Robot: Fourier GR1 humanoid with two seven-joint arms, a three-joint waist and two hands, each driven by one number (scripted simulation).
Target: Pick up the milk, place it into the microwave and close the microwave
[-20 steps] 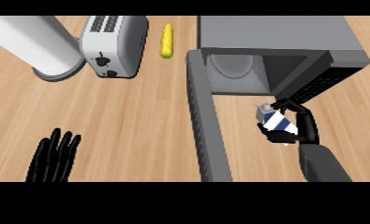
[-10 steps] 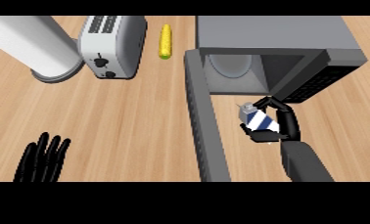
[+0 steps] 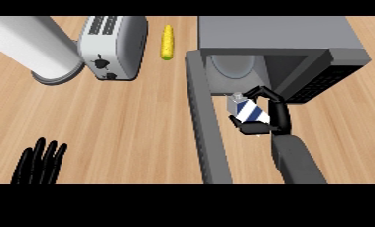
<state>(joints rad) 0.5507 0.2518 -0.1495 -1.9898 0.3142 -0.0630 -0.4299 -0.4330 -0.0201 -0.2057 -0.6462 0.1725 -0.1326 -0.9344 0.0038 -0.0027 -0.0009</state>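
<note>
**Operator:** Where's the milk sitting against your right hand?

**Spotter:** Your right hand (image 3: pixel 265 117) has its fingers and thumb curled round the milk (image 3: pixel 249 110). You can see the carton's blue and white stripes between them, with its pale top poking out toward the microwave (image 3: pixel 293 37). The carton is tilted, top pointing up and left in your view, just in front of the oven's open mouth. The round plate (image 3: pixel 233 66) inside the cavity lies just beyond the carton's top.

**Operator:** And the door?

**Spotter:** The microwave door (image 3: pixel 205 132) is swung fully open, running down the counter (image 3: pixel 132 122) to the left of your hand. The milk is just beside its inner face; I can't tell whether they touch.

**Operator:** Left side?

**Spotter:** Your left hand (image 3: pixel 40 164) rests at the lower left corner, fingers straight and holding nothing. Well away from it you've got the toaster (image 3: pixel 113 45), a white cylinder (image 3: pixel 36 47) beside it, and a corn cob (image 3: pixel 167 42).
</note>
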